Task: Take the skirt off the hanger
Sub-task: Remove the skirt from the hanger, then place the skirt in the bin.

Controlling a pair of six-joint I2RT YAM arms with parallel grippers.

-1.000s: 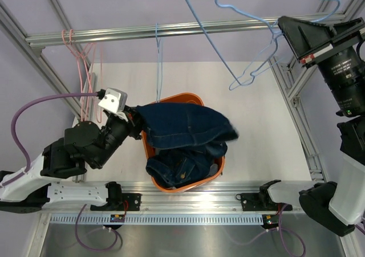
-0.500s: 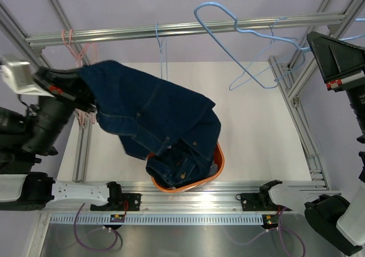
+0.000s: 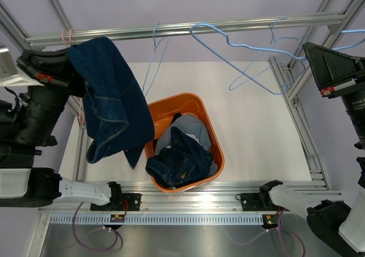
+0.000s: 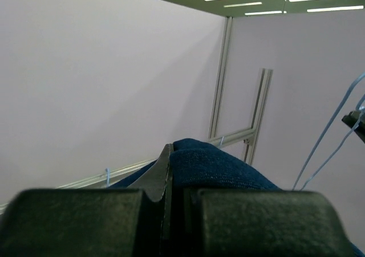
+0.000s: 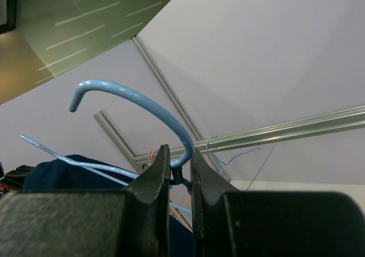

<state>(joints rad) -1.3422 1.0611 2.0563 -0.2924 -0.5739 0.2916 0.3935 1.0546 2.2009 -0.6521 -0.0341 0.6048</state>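
My left gripper [image 3: 69, 74] [image 4: 171, 168] is shut on a dark navy denim garment [image 3: 111, 106] [image 4: 217, 168], seemingly the skirt, which hangs from it high at the left, beside the basket. High at the right, my right gripper [image 3: 306, 46] [image 5: 179, 157] is shut on the neck of a light-blue wire hanger [image 3: 239, 43] [image 5: 142, 100] with nothing on it. A pale blue cloth [image 3: 191, 126] lies in the orange basket [image 3: 171, 100] under dark jeans [image 3: 179, 163]. Pink hanger hooks [image 3: 67, 37] sit on the rail at the far left, wires mostly hidden.
A metal rail [image 3: 188, 28] crosses the back, with more light-blue hangers [image 3: 157, 52] on it. Frame posts [image 3: 293, 103] stand at the right and left sides. The white table [image 3: 256, 131] lies below, with the arm bases along the near edge.
The left arm has lifted the dark garment up from above the basket and to the left, uncovering the pale cloth. The blue hanger in the right gripper has swung lower and flatter.
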